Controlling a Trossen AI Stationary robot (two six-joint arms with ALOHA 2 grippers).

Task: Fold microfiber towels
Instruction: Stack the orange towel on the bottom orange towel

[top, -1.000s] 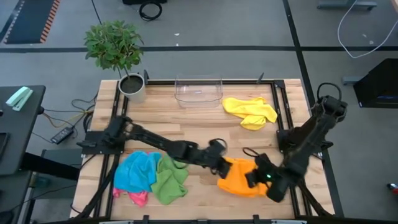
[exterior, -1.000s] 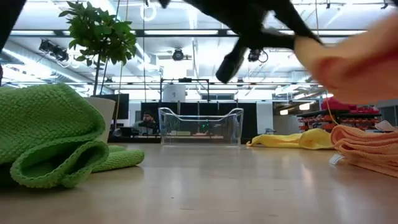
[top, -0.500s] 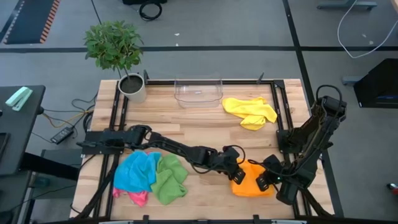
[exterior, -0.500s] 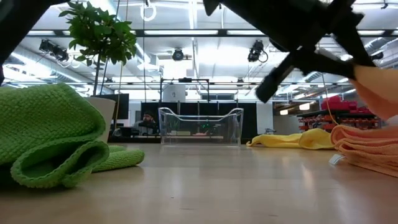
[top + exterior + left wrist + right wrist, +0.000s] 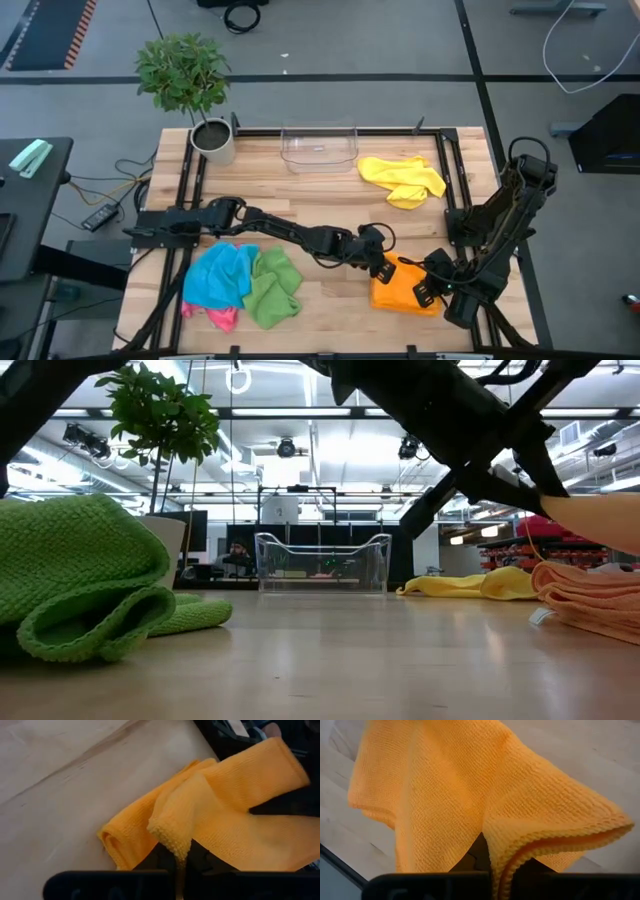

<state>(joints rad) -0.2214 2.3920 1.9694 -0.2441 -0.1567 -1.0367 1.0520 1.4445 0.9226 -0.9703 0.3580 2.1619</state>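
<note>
An orange microfiber towel (image 5: pixel 405 292) lies bunched and partly folded near the table's front right. Both grippers are shut on it: my left gripper (image 5: pixel 384 266) at its left side and my right gripper (image 5: pixel 429 290) at its right side. The low view shows a lifted part of the orange towel (image 5: pixel 600 520) above the part that lies on the wood. A yellow towel (image 5: pixel 402 179) lies crumpled at the back right. Blue (image 5: pixel 220 275), green (image 5: pixel 272 288) and pink (image 5: pixel 222 318) towels lie heaped at the front left. My left gripper pinches a corner of the orange towel (image 5: pixel 172 842) between its two fingers, slanting down from the table's left. The corner is raised off the wood and the cloth behind it lies folded on the table (image 5: pixel 125 840). My right gripper pinches a hemmed edge of the towel (image 5: pixel 520 851) between its fingers, pointing steeply down. That edge stands up as a slack fold and the cloth drapes away onto the table; one layer or several, I cannot tell.
A clear plastic bin (image 5: pixel 320 145) stands at the middle of the far edge, with a potted plant (image 5: pixel 212 140) at the back left. Bare wood lies between the heap at the left and the orange towel. Black rails (image 5: pixel 445 190) run along the table's sides.
My left gripper has gone toward the table's right edge and a little down, carrying the orange towel's left part over onto the rest. The towel now lies narrower and farther right. My right gripper has shifted slightly toward the right and tipped steeper, still shut on the cloth.
</note>
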